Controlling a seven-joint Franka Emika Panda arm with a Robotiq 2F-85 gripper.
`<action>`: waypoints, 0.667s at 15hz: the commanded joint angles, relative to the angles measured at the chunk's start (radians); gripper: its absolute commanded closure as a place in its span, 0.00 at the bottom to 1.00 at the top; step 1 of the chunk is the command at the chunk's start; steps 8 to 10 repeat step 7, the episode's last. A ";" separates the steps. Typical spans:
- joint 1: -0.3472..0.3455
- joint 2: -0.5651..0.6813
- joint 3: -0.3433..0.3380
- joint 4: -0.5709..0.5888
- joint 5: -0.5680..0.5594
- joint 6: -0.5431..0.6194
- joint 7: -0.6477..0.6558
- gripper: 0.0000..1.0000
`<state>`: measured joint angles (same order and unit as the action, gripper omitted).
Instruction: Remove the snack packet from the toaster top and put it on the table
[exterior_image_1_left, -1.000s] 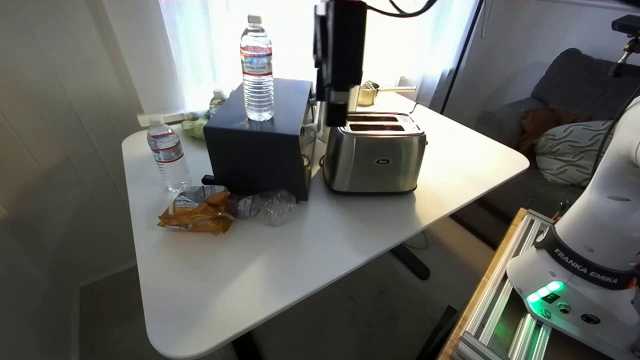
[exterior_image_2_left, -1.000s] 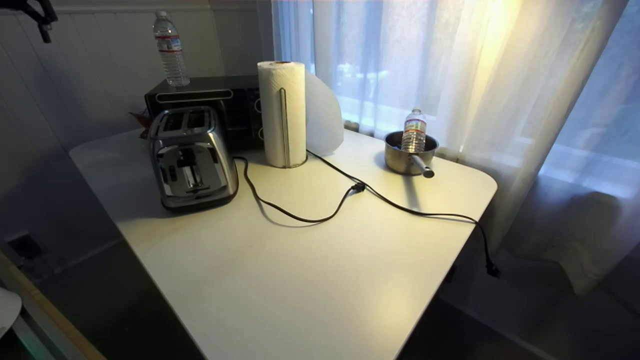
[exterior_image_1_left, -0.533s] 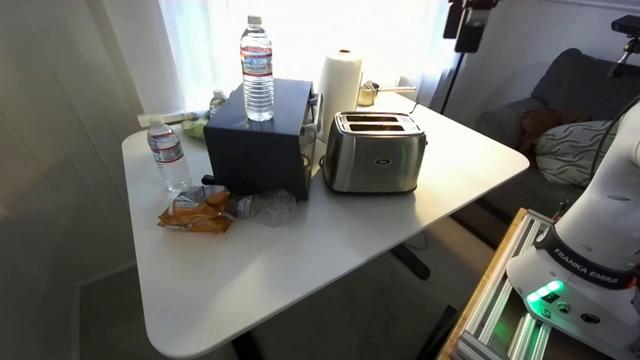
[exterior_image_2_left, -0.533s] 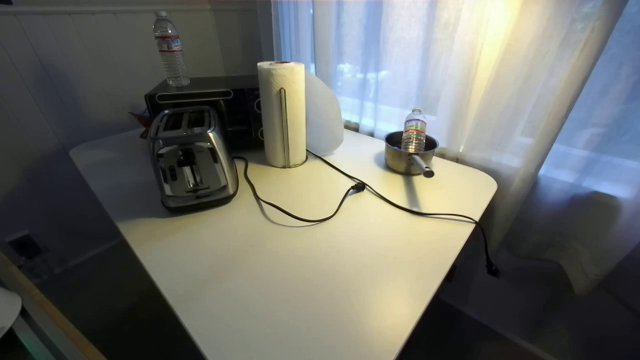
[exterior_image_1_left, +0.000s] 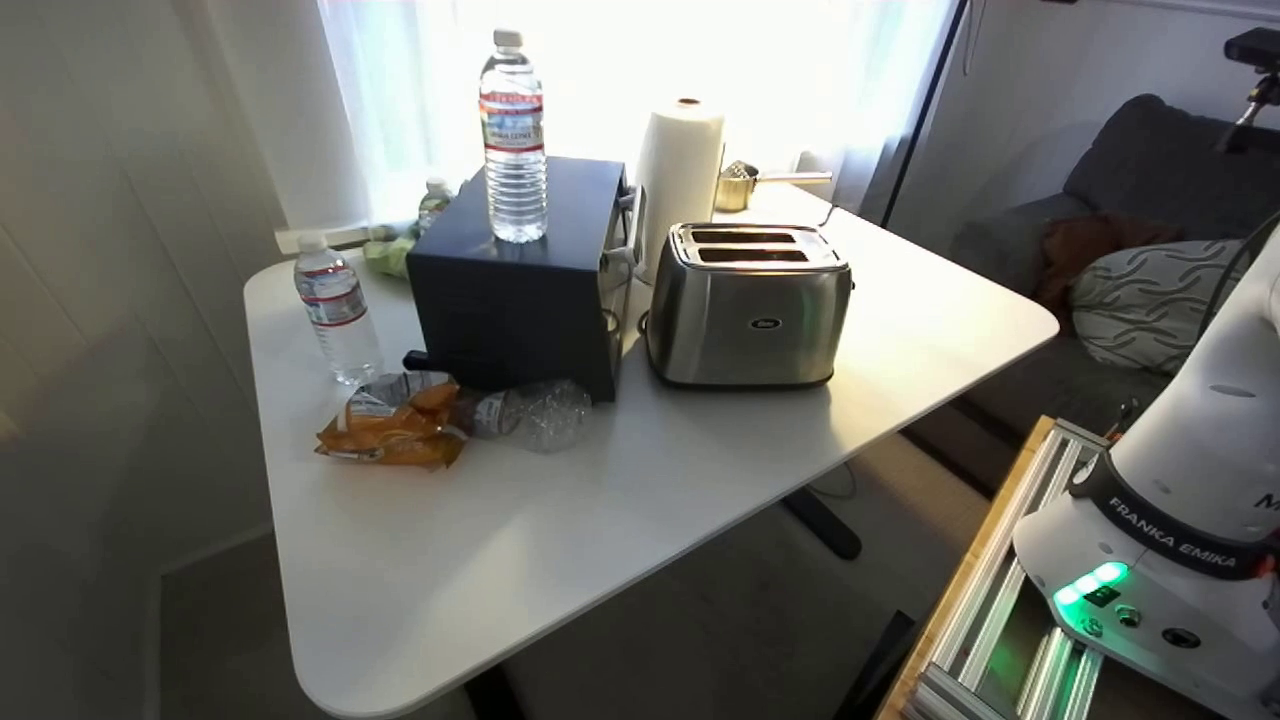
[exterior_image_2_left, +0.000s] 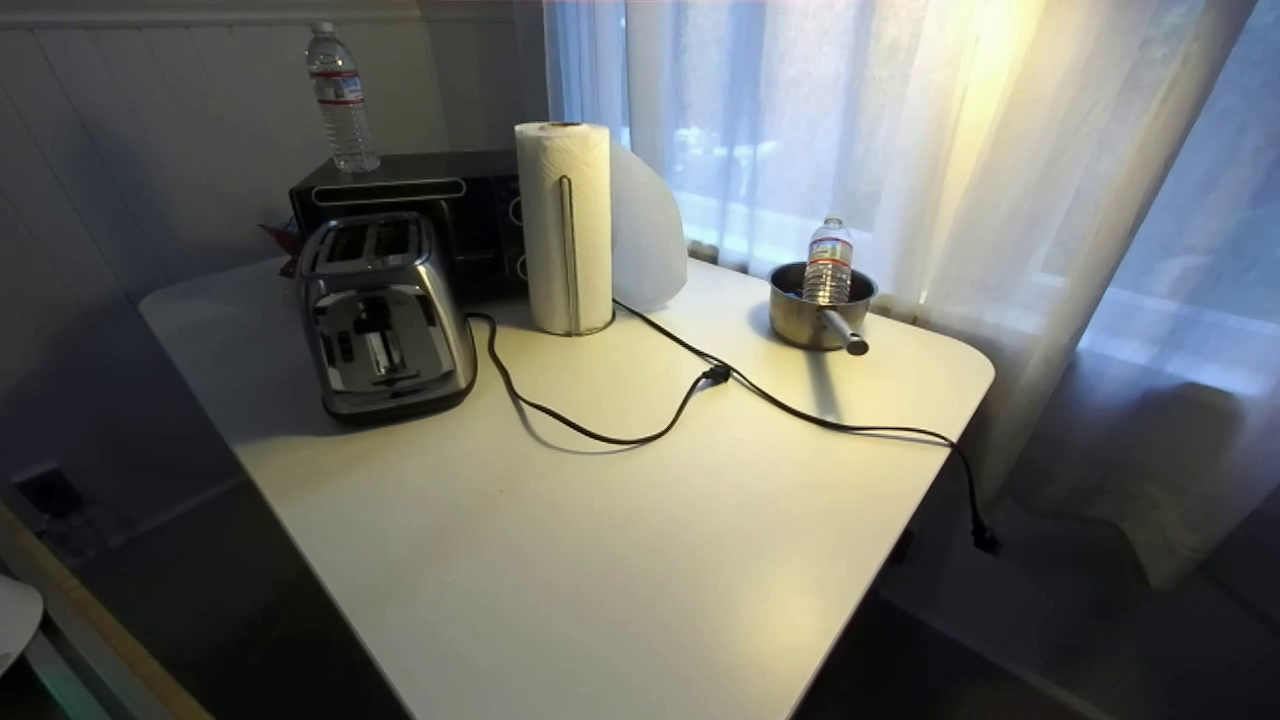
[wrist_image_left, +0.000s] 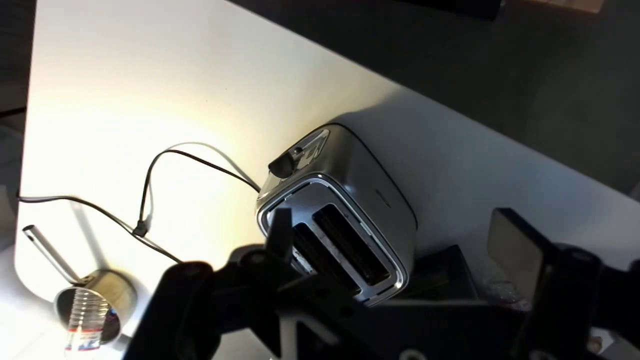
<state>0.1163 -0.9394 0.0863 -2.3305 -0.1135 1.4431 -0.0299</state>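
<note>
The snack packet (exterior_image_1_left: 395, 430), a crinkly orange-brown foil bag, lies on the white table (exterior_image_1_left: 560, 560) in front of the black box. An orange-red tip behind the toaster in an exterior view (exterior_image_2_left: 285, 240) seems to be part of it. A bit of the packet shows at the lower right of the wrist view. The silver toaster (exterior_image_1_left: 755, 320) stands upright with two dark slots and nothing on its top; it also shows in an exterior view (exterior_image_2_left: 390, 320) and the wrist view (wrist_image_left: 380, 200). My gripper (wrist_image_left: 392, 220) is open and empty, high above the toaster, outside both exterior views.
A black box (exterior_image_1_left: 520, 310) beside the toaster carries a water bottle (exterior_image_1_left: 515, 140). Another bottle (exterior_image_1_left: 340, 315) stands at the far side. Clear crumpled plastic (exterior_image_1_left: 550, 415) touches the packet. A paper towel roll (exterior_image_2_left: 565, 230), a pot with a bottle (exterior_image_2_left: 815, 325) and black cords (exterior_image_2_left: 590, 435) are around.
My gripper has moved from over the toaster up and to the right, out of both exterior views. The packet, toaster and bottles have not moved.
</note>
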 joint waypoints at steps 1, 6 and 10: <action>-0.005 -0.006 -0.001 0.002 -0.003 -0.002 -0.001 0.00; -0.004 -0.007 0.002 -0.002 -0.005 -0.002 0.000 0.00; -0.004 -0.007 0.002 -0.003 -0.005 -0.002 0.000 0.00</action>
